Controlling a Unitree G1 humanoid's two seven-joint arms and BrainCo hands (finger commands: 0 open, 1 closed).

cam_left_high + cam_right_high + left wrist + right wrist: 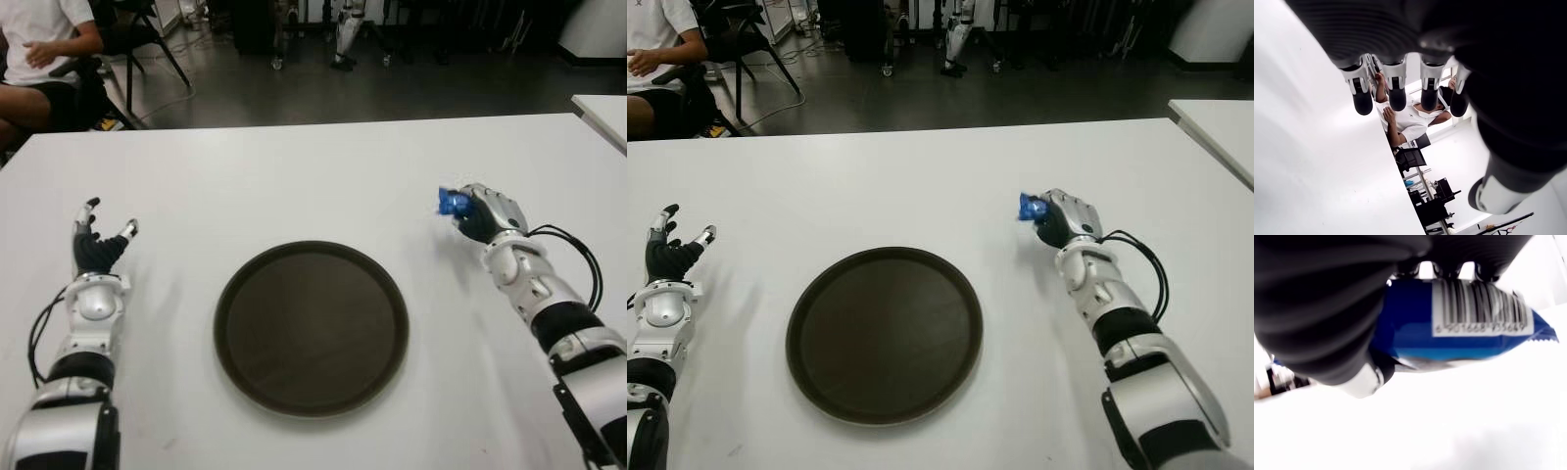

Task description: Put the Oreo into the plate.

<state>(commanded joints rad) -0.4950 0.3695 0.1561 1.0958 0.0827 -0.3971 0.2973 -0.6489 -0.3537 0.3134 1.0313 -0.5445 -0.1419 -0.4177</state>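
The right hand (485,213) sits at the right side of the frame, out past the plate (312,328). Its arm comes up from the lower right corner and bends toward the middle. The fingers are curled tight around the Oreo (453,203), a small blue pack. The blue end sticks out on the hand's left side. In the right wrist view, the pack (1469,320) is pressed under the dark fingers, with a white bar code label showing. You cannot tell if the pack touches the table (294,186) or is lifted off it.

The left hand (98,245) is at the left side of the frame, well apart from the plate. Its fingers are loose and spread, pointing up, and it holds nothing.

The round dark plate lies in the lower middle, between the two hands.

A person (44,49) sits in the upper left corner, cut off by the edge.
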